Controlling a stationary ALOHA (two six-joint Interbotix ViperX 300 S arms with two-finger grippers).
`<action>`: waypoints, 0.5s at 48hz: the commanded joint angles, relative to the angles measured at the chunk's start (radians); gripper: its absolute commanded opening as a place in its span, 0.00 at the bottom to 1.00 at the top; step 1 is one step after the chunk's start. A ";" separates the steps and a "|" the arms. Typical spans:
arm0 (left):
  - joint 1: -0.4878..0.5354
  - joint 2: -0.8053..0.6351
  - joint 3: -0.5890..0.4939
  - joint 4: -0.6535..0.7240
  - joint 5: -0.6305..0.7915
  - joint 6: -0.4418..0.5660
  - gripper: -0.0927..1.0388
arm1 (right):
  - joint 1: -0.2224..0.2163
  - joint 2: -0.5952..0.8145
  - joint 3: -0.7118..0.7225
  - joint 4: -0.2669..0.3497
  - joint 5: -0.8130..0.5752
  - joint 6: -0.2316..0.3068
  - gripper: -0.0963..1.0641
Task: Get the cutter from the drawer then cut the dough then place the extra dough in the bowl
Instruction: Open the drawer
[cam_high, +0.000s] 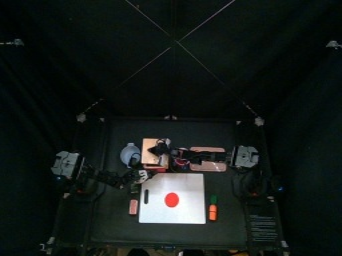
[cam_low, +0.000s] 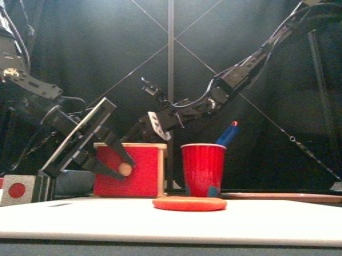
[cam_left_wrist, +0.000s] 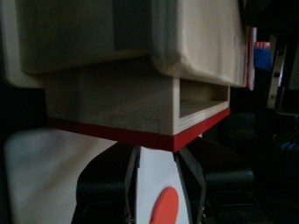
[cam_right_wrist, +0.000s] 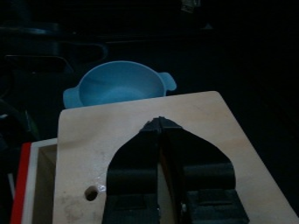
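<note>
In the top view the bowl (cam_high: 130, 153) sits left of the middle, behind the board's left corner. Just right of it stands the box (cam_right_wrist: 117, 153), with its red drawer (cam_low: 142, 162) standing partway out, as the left wrist view shows. The left gripper (cam_left_wrist: 156, 156) comes in from the frame's left, and its jaws are pinched close on the drawer front. The right gripper (cam_right_wrist: 159, 131) reaches past the middle from the right. It rests on the box's top with its jaws pressed together, holding nothing. The cutter cannot be made out in any view. At the centre of the front view the dough (cam_low: 190, 204), a whole red disc, lies flat on the board (cam_low: 80, 222). Behind it, right of the box, is the red cup (cam_low: 203, 170) with a blue knife (cam_low: 227, 133). In the top view the pink tray (cam_high: 209, 156) lies right of the box.
</note>
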 joint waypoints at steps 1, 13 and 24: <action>-0.038 -0.008 -0.015 0.002 0.018 0.003 0.55 | -0.003 -0.012 0.000 -0.002 0.018 0.000 0.04; -0.067 -0.009 -0.017 0.002 0.057 0.002 0.56 | -0.009 -0.011 0.000 -0.003 0.021 0.000 0.04; -0.089 -0.020 -0.009 0.002 0.084 0.003 0.55 | -0.011 -0.011 0.000 -0.003 0.021 0.000 0.04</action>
